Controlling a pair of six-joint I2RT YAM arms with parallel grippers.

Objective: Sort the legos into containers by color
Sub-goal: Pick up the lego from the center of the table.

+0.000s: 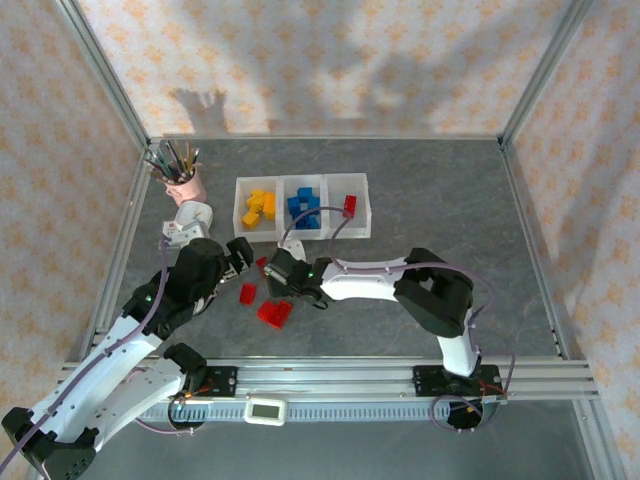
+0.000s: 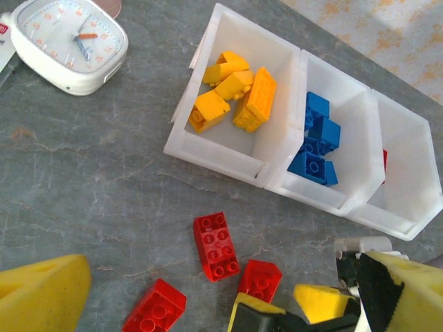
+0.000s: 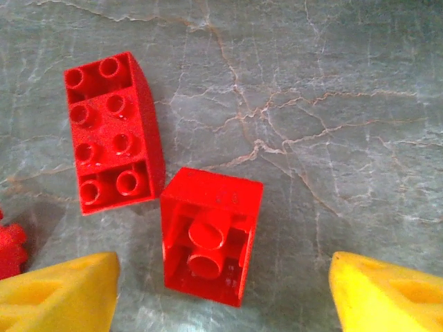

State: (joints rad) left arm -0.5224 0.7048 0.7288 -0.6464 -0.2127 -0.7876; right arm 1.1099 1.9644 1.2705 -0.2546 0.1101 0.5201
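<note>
The containers [image 1: 301, 232] are three joined white bins: yellow legos [image 2: 235, 90] in the left one, blue legos [image 2: 317, 142] in the middle, a red lego [image 1: 350, 205] in the right. Loose red legos lie in front of them. My right gripper [image 3: 221, 277] is open, its yellow pads [image 3: 59, 294] on either side of a red brick [image 3: 211, 235] lying on its side, touching neither side. A red eight-stud brick [image 3: 114, 131] lies just beyond it. My left gripper [image 2: 221, 283] is open and hangs over the same red bricks [image 2: 216, 245], with nothing between its fingers.
A white clock [image 2: 69, 41] lies left of the bins, and a pink cup of pens [image 1: 183, 180] stands behind it. Another red brick [image 2: 154, 308] lies near my left finger. My right gripper [image 2: 287, 304] crowds the space under my left one. Metal frame posts edge the table.
</note>
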